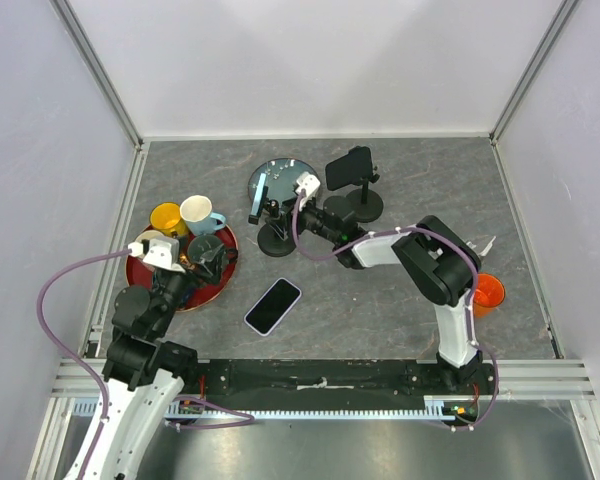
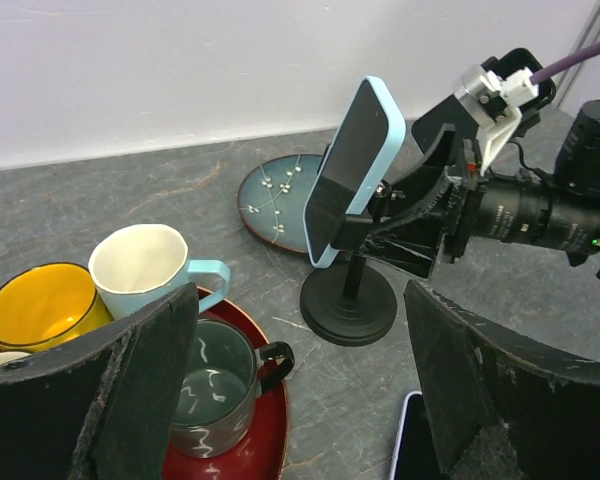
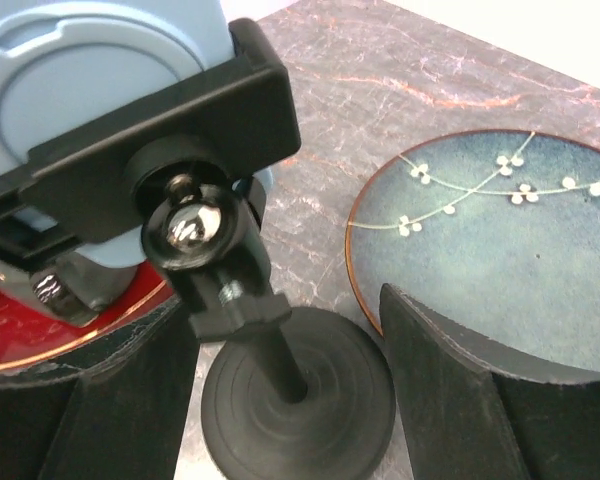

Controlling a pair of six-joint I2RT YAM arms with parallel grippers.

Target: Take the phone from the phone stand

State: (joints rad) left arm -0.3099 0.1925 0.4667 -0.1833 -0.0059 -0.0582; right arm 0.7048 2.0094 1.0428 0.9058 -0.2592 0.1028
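Note:
A light-blue phone (image 2: 352, 165) stands tilted in a black clamp stand (image 2: 348, 298), left of centre in the top view (image 1: 258, 197). My right gripper (image 1: 277, 213) is open, its fingers (image 3: 458, 392) on either side of the stand's stem (image 3: 278, 362) above the round base, behind the phone's back (image 3: 90, 80). It does not touch the phone. My left gripper (image 1: 202, 256) is open and empty above the red tray (image 1: 202, 295), its fingers (image 2: 140, 385) apart, facing the phone's screen from a distance.
A blue flowered plate (image 1: 283, 175) lies behind the stand. A second stand holds a black phone (image 1: 348, 167). Another phone (image 1: 273, 306) lies flat at centre front. Yellow (image 1: 167, 218), white (image 1: 198, 212) and dark (image 2: 212, 385) cups crowd the tray. An orange cup (image 1: 488, 292) sits right.

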